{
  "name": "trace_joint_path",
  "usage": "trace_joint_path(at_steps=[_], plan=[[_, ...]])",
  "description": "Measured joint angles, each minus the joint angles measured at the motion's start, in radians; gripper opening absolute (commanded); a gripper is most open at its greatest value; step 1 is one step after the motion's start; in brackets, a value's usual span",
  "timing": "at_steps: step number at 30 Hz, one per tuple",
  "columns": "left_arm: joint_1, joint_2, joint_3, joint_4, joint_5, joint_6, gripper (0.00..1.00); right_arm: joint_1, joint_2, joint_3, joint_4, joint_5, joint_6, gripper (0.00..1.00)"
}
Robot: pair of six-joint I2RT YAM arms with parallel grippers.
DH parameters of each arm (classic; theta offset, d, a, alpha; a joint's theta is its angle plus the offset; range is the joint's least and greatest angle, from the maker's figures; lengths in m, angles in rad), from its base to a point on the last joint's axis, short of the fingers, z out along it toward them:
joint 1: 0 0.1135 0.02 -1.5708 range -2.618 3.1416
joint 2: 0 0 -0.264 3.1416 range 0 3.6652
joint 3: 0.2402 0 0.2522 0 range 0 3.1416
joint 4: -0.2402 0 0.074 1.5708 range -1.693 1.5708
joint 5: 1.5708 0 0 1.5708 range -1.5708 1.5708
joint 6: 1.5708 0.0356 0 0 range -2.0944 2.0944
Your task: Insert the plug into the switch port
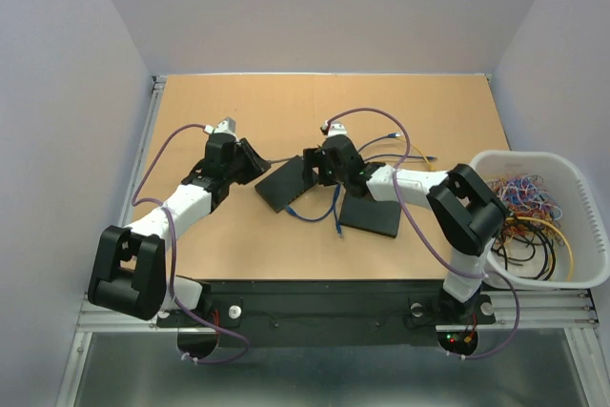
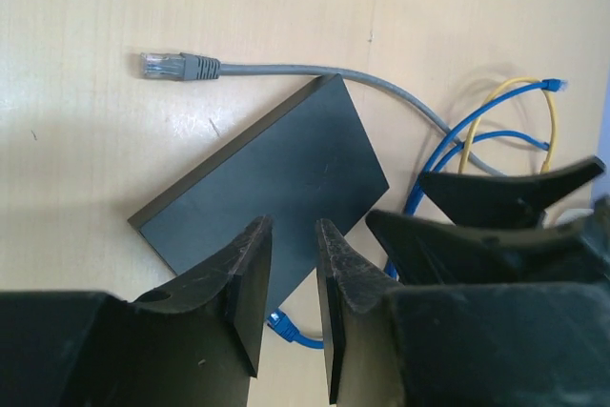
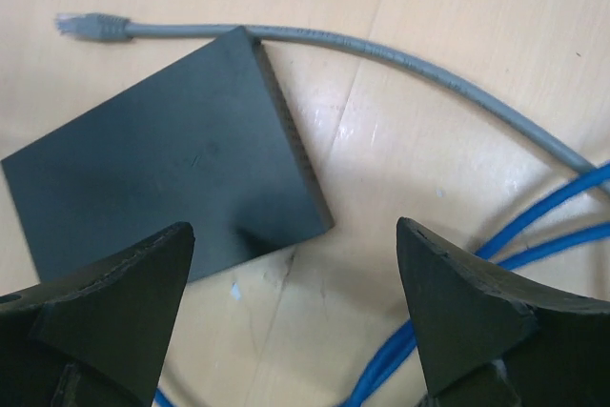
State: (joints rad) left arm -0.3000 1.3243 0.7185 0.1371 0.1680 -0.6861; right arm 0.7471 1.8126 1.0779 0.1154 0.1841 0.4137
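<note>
The left gripper (image 2: 291, 231) is held over the near edge of a black switch (image 2: 267, 178). Its fingers (image 2: 246, 283) are drawn almost together, with a narrow gap between them and nothing in it. The right gripper (image 3: 295, 231) is spread wide above the bare table (image 3: 457, 64), just beside the same switch, and nothing is gripped by it.

One grey plug (image 2: 172, 66) is seen lying flat on the table beyond the switch's far corner, apart from it and from both grippers. Its grey cable (image 2: 381, 83) is run past that corner and on under the right gripper's fingers.

Two switches are counted from above: this one, and a second switch (image 1: 372, 216) lying beneath the right arm. At least two blue cables (image 3: 534, 226) are looped beside the first switch; three blue plugs are seen, one (image 2: 283, 329) just under the left fingers and two (image 2: 556, 85) farther off. One yellow cable (image 2: 515, 92) is arched among them. One white basket (image 1: 534, 155) filled with tangled cables is stood at the table's right edge.

No writing can be read on either switch.
</note>
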Motion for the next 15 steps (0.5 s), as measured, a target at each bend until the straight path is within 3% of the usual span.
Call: trace_joint_path(at_steps=[15], plan=[[0.01, -0.021, -0.038, 0.005, -0.017, 0.014, 0.36, -0.013, 0.249, 0.222, 0.035, -0.234, 0.02, 0.84]])
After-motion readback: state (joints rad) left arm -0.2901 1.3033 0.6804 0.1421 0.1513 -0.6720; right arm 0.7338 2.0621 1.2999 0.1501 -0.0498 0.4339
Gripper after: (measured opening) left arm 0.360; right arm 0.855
